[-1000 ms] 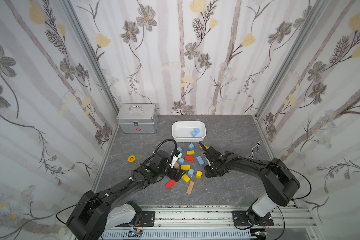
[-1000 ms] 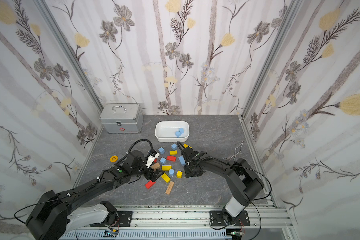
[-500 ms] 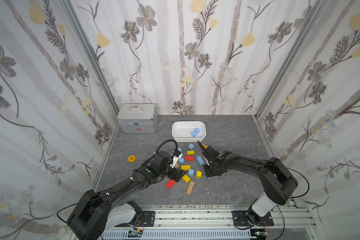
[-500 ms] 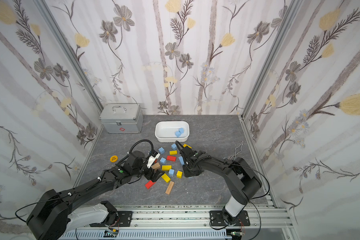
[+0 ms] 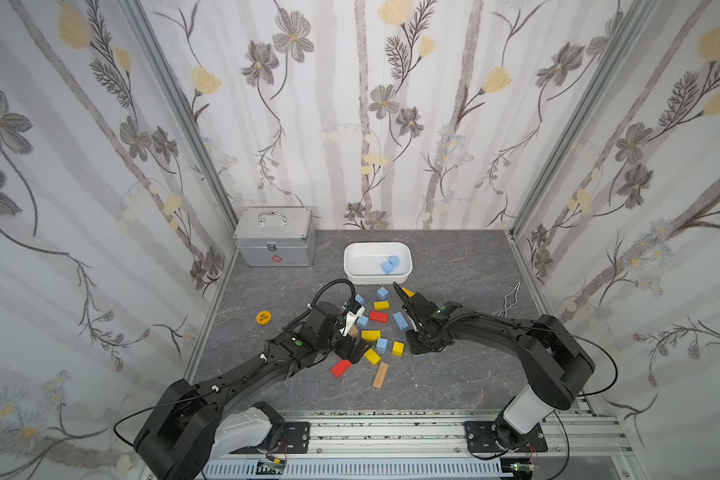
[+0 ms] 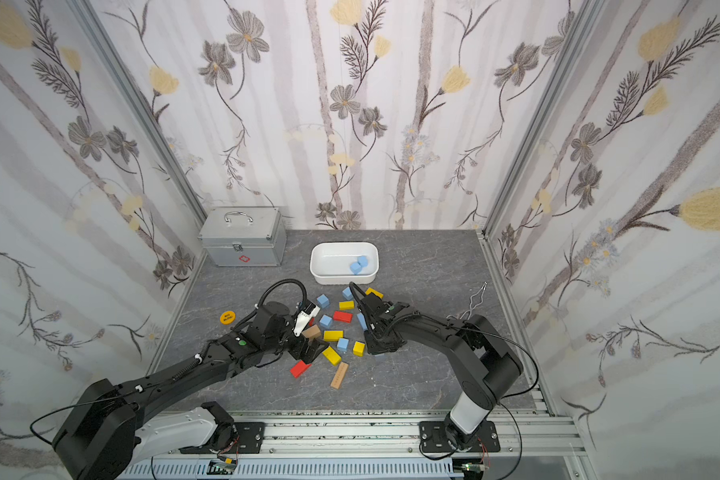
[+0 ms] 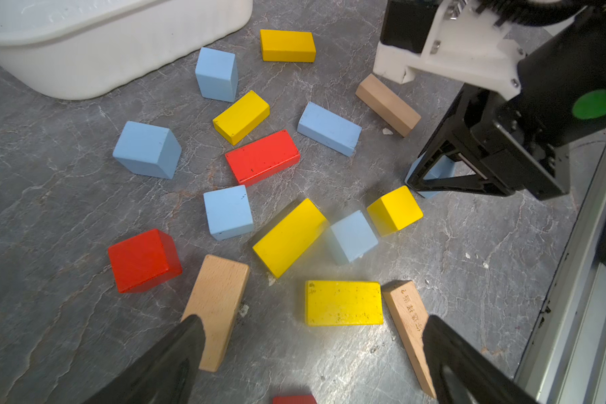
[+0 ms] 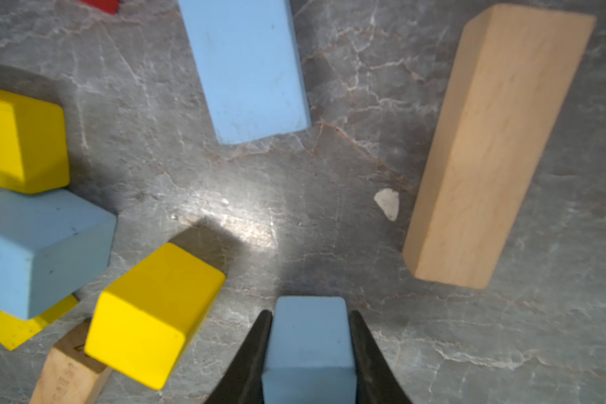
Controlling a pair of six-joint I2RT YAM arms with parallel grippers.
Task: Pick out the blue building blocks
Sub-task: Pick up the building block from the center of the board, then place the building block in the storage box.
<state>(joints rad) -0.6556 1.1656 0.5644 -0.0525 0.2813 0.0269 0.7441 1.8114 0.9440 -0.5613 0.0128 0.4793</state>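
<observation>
One blue cube (image 8: 308, 349) is pinched between the two black fingers (image 8: 245, 367) of the right tool (image 8: 310, 314), which is clamped tight against its opposite faces. The cube is low over the grey tabletop (image 8: 329, 210), at the near right edge of the scattered pile; whether it rests on the surface or is just off it cannot be told. Just left of it sits a yellow cube (image 8: 154, 314). Beyond that, the blue bar (image 8: 245, 70) lies flat, apart from both, with a tan block (image 8: 497, 147) near it.

Four loose blue cubes (image 5: 381, 344) lie among the red, yellow and tan pieces in the pile. Two more blue blocks (image 5: 390, 264) lie at the right end of the white bin (image 5: 364, 259), which stands just beyond the pile.

The left tool (image 7: 312, 318) hangs over the near left part of the pile, its fingers spread wide and holding nothing.

A silver metal case (image 5: 273, 245) stands in the far left corner. A small orange disc (image 5: 262, 317) lies left of the pile, and a thin wire piece (image 5: 510, 299) lies well off to the right.
</observation>
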